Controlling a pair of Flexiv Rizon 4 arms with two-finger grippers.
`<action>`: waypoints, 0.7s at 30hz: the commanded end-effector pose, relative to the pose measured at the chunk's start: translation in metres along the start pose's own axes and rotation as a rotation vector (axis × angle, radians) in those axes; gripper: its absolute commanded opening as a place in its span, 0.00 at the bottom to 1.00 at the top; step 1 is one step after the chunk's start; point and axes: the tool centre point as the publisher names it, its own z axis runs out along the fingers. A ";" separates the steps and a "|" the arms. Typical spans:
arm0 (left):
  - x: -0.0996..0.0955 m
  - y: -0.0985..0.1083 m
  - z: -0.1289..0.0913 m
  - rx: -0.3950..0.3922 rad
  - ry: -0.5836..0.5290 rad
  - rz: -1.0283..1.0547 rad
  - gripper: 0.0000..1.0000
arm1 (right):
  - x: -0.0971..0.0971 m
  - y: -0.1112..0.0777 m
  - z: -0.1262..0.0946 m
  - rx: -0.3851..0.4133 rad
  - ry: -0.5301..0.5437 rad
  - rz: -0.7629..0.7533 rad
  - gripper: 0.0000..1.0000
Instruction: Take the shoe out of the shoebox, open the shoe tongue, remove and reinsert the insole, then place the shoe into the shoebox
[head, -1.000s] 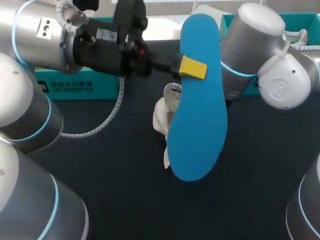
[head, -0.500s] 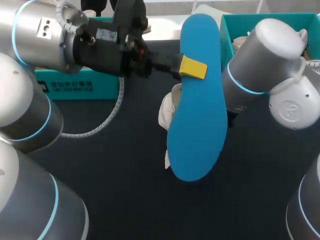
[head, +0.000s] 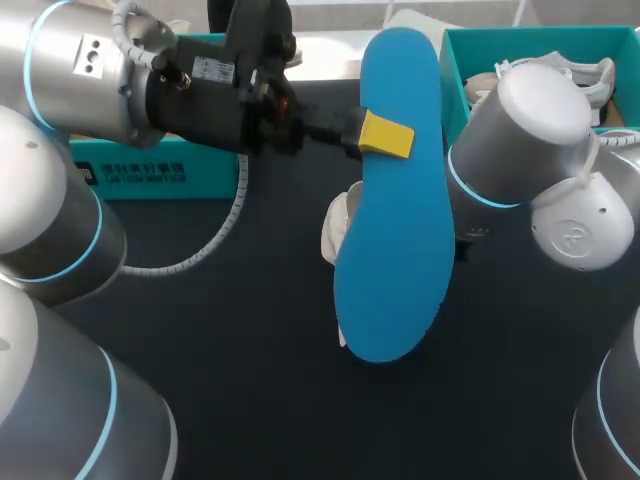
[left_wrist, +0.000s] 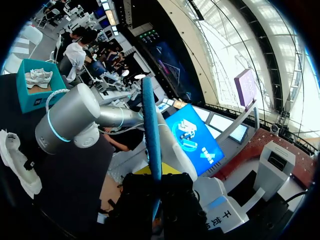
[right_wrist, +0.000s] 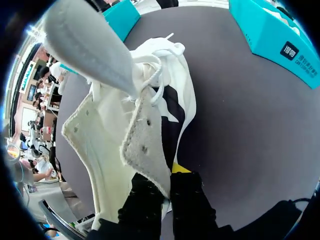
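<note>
The left gripper (head: 385, 135) clamps the light, bendy blue insole (head: 395, 200) at its edge over mid-table, while the right gripper (right_wrist: 167, 185) pinches the soft white shoe (right_wrist: 115, 125) beneath by its floppy eyelet flap, probably a looser hold than the firmer heel.

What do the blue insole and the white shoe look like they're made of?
Insole: probably foam with a matte, even blue face; it looks thin where the left wrist view shows it edge-on. Shoe: the white upper may be leather or a synthetic, fairly smooth outside; its eyelet flap shows a fuzzy, felt-like inner side with punched holes. Looks alone cannot confirm either.
</note>
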 end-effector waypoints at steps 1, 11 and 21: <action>-0.001 0.002 0.000 0.002 0.000 0.000 0.00 | 0.010 0.003 0.008 -0.011 -0.050 -0.013 0.00; -0.001 0.002 0.000 0.002 0.000 0.000 0.00 | 0.006 -0.003 0.019 -0.043 -0.065 -0.006 0.00; -0.001 0.002 0.000 0.002 0.000 0.000 0.00 | 0.000 -0.008 0.036 -0.034 -0.085 0.004 0.00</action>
